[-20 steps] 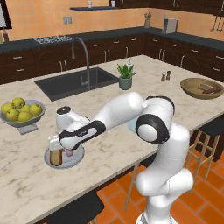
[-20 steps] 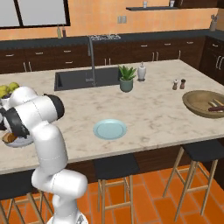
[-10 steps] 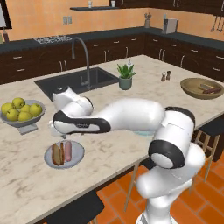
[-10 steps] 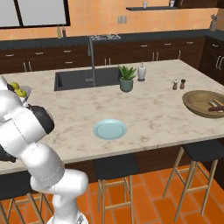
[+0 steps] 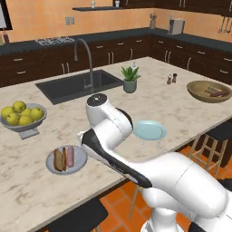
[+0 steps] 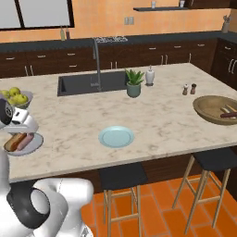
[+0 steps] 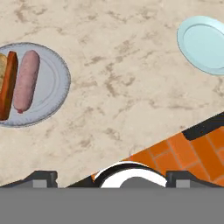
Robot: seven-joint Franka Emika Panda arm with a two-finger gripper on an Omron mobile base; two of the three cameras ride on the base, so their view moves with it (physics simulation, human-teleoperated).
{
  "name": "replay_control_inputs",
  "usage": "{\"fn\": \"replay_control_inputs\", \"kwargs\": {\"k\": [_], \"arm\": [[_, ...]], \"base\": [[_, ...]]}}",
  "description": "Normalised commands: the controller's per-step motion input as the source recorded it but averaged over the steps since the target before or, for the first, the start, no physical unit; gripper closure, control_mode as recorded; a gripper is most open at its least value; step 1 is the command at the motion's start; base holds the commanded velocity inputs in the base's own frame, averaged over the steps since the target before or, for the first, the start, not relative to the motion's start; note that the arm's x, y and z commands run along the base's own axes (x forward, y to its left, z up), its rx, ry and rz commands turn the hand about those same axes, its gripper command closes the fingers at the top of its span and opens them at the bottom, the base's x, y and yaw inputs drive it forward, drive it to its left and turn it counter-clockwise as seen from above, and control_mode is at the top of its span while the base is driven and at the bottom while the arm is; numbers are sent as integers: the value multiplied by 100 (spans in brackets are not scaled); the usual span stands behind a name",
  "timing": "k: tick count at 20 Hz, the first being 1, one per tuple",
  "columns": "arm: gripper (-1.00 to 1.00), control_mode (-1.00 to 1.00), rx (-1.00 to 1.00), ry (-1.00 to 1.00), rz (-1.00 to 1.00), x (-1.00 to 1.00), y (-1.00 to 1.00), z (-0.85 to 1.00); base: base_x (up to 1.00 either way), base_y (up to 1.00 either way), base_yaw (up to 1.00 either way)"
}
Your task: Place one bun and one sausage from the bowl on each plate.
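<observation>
At the far left of the marble surface point(image 5: 181, 108) stands a grey fruit bowl point(image 5: 21, 124) of yellow-green apples point(image 5: 20, 114). Just in front of it, near the surface's front edge, lies a plate point(image 5: 78, 163) carrying a bun point(image 5: 58, 159) and a sausage point(image 5: 70, 155) side by side, touching or nearly so. In the hand view this filled plate point(image 7: 54, 83) sits at the left, with the pink sausage point(image 7: 25, 81) to the right of the bun point(image 7: 8, 83), whose left part is cut off by the frame edge.

The gripper point(image 7: 111, 177) hangs above the surface's front edge, between the two plates, with its two dark tips far apart at the bottom of the hand view: the jaws stand wide and hold nothing.

Further right, a second plate point(image 5: 149, 130) lies bare near the front edge, well apart from the first; it shows in the upper right of the hand view point(image 7: 205, 43) and at the middle of the right base view point(image 6: 116, 137).

Behind these, a dark sink point(image 5: 79, 86) with a curved tap point(image 5: 86, 59) is set into the surface, and a small potted plant point(image 5: 130, 79) stands to its right. Salt and pepper shakers point(image 5: 171, 79) stand further right.

At the far right end rests the wooden bowl point(image 5: 199, 88), with dark sausages point(image 5: 216, 93) lying in it.
</observation>
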Motion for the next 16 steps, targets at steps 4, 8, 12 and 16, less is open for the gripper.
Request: {"fn": "replay_control_inputs", "kwargs": {"k": [4, 8, 12, 16], "arm": [[-100, 100, 0, 0, 0, 0, 0, 0], [-100, 100, 0, 0, 0, 0, 0, 0], [-100, 100, 0, 0, 0, 0, 0, 0], [-100, 100, 0, 0, 0, 0, 0, 0]], "base": [[-65, -100, 0], [-41, -100, 0], [-33, -100, 0], [-12, -100, 0]]}}
